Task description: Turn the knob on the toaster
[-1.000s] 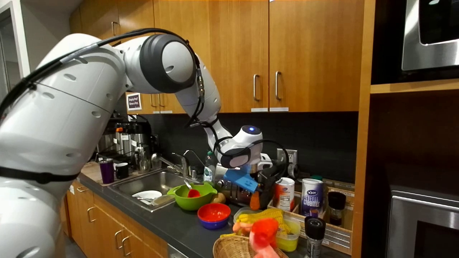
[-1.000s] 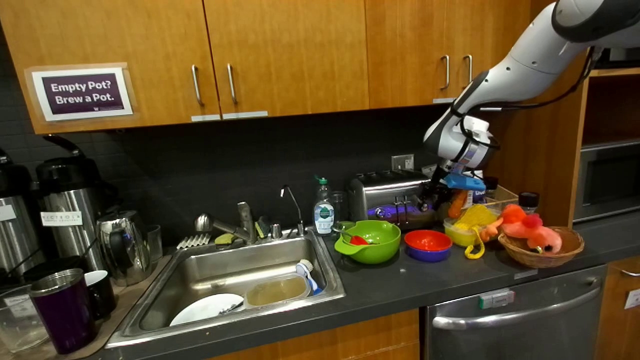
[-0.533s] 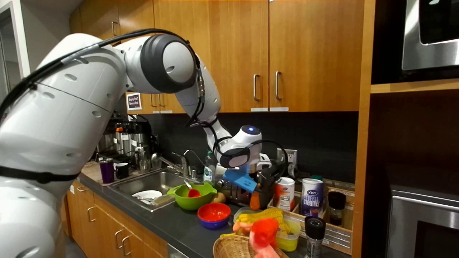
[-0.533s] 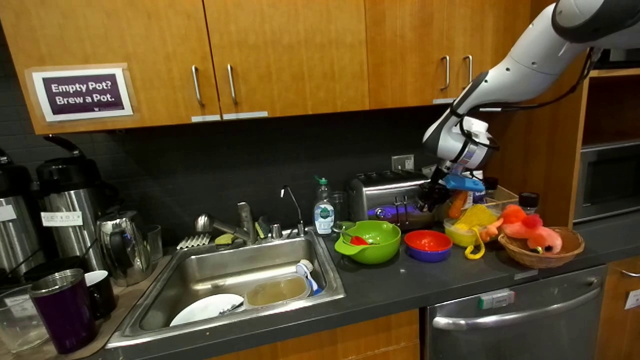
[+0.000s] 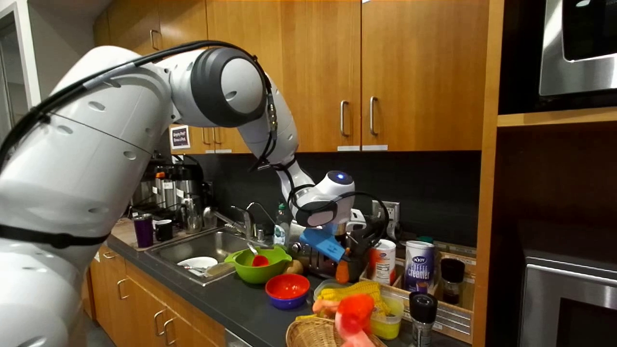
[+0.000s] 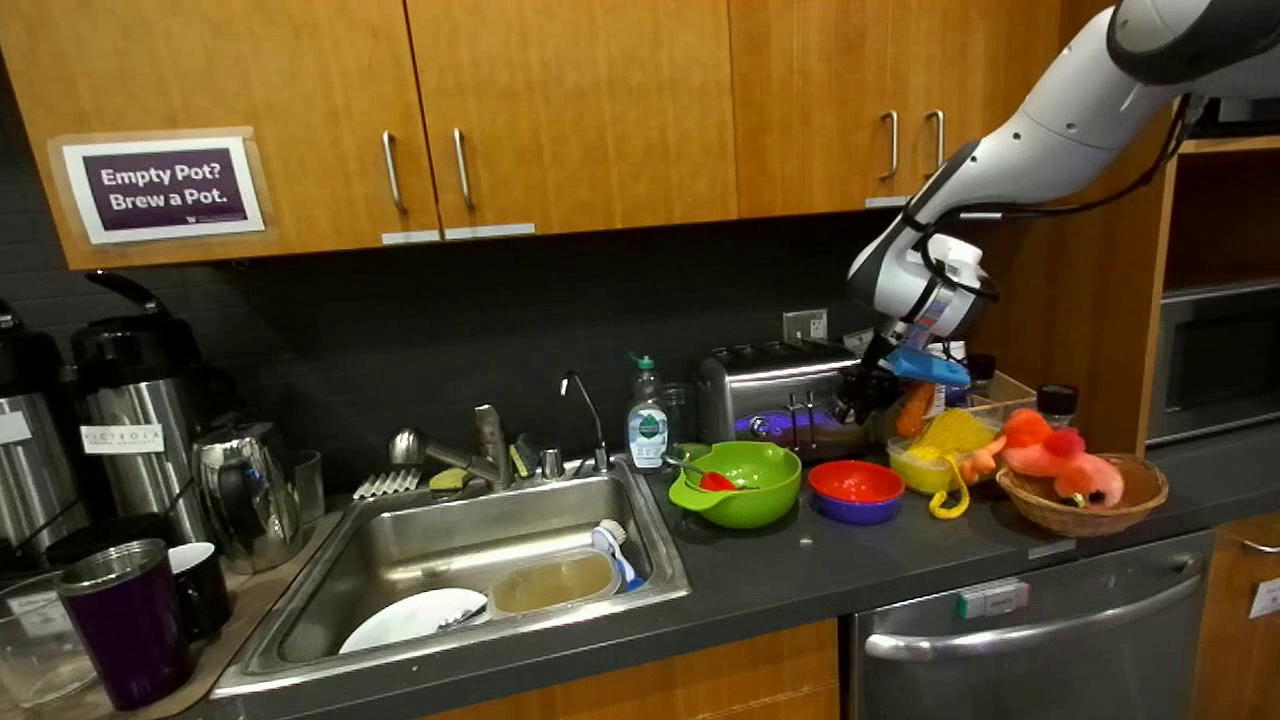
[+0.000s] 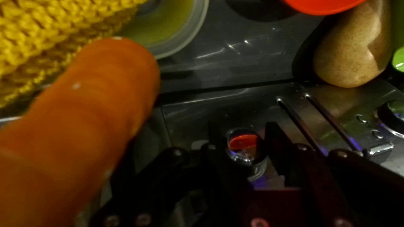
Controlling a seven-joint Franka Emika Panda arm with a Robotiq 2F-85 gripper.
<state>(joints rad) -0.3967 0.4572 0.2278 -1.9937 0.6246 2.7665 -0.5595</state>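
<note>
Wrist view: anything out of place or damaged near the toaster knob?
Possibly: an orange carrot-like item beside the fingers at the knob, and a potato in front of the toaster; food seems odd there. No spill or damage shows.

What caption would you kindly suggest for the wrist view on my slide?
End effector closed on a round knob of the silver toaster, an orange carrot looming at frame left.

The arm (image 5: 226,86) arches over — wrist (image 5: 320,205) low, pincer (image 7: 243,138) clamped.
</note>
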